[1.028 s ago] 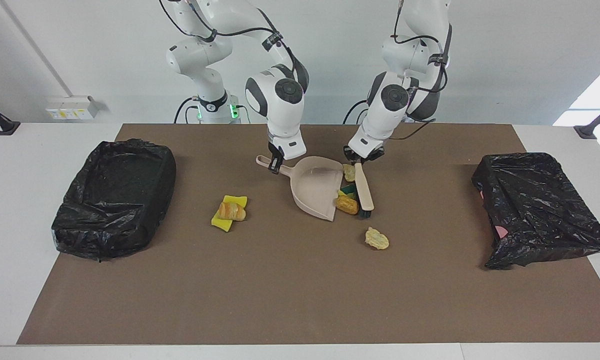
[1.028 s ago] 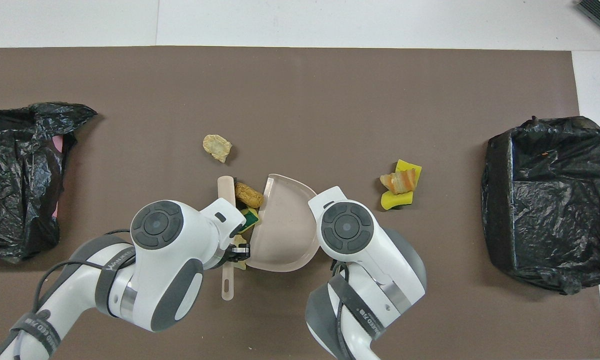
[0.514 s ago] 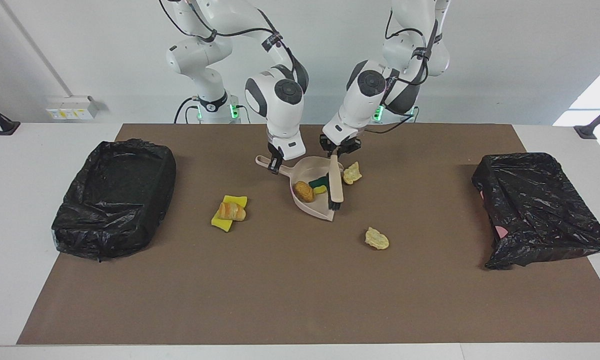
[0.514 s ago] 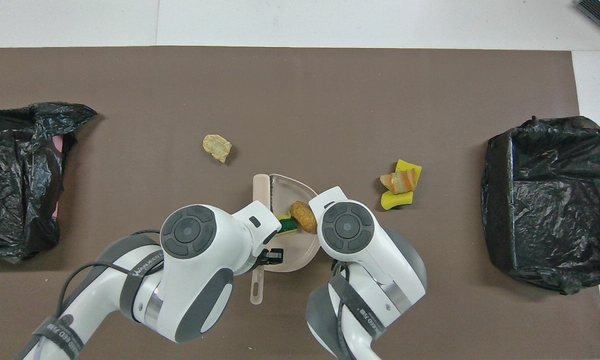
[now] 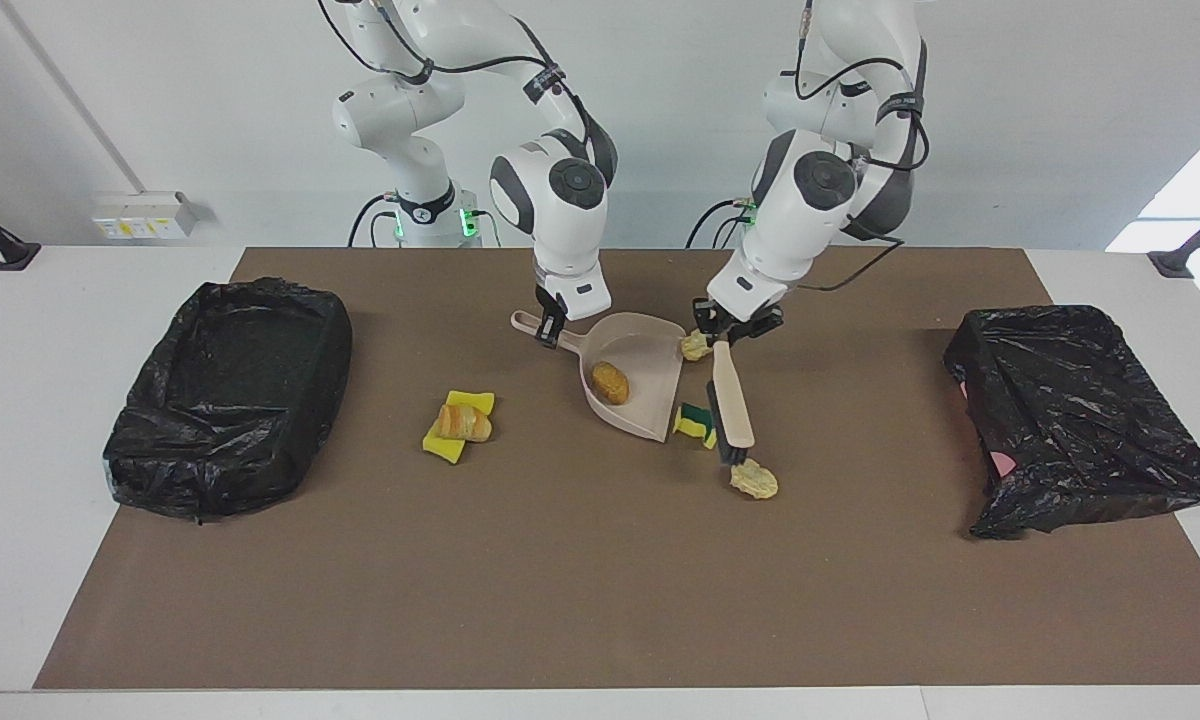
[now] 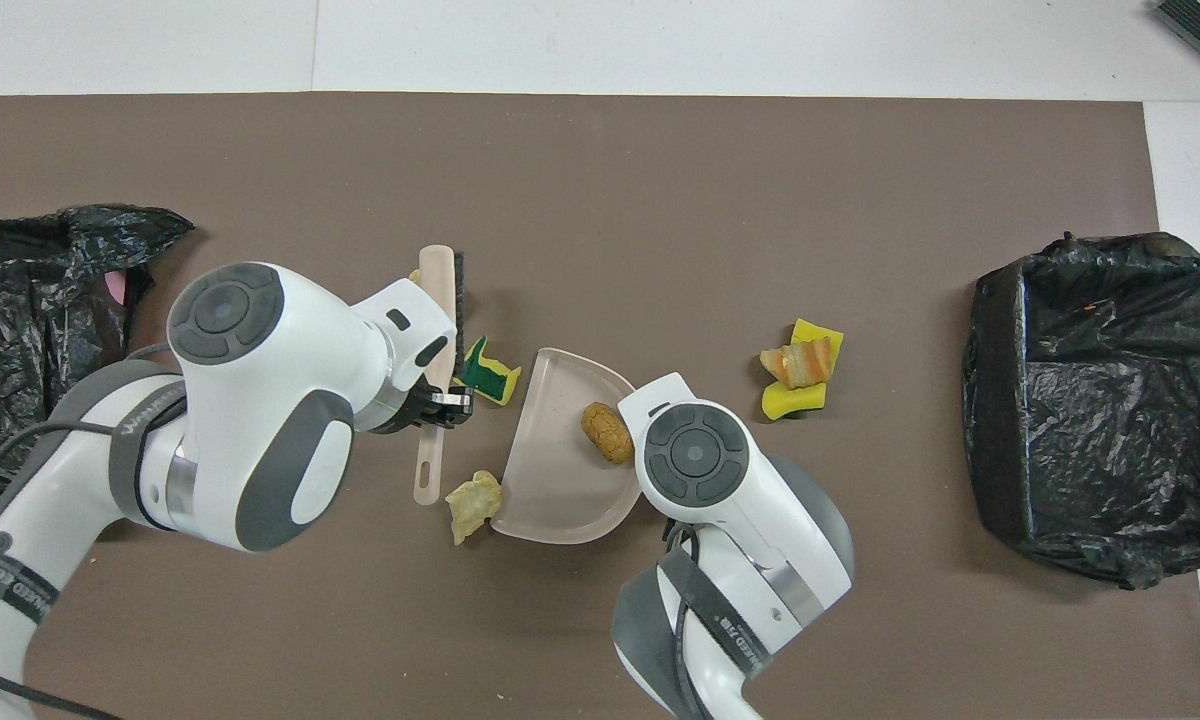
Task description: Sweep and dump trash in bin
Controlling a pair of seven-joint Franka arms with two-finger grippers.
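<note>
White walls back a table (image 5: 80, 420) with a brown mat. Facing view: the sweeping step is in hand. The left claw (image 5: 732, 330) is clamped on the brush (image 5: 731, 398), its bristles raised above a pale lump (image 5: 754, 479); the right claw (image 5: 550, 331) grips the dustpan (image 5: 650, 395) handle. Next, I judge, the brush must draw that lump and the sponge (image 5: 695, 421) into the pan's mouth.

Overhead view: the dustpan (image 6: 550, 490) holds one bun (image 6: 606, 432) (another lump (image 6: 473, 502) lies beside its rim). Two bag-lined bins (image 6: 1090, 400) show no trash.

A white table (image 5: 80, 290) under a brown mat (image 5: 560, 580), pale wall (image 5: 1010, 120).
</note>
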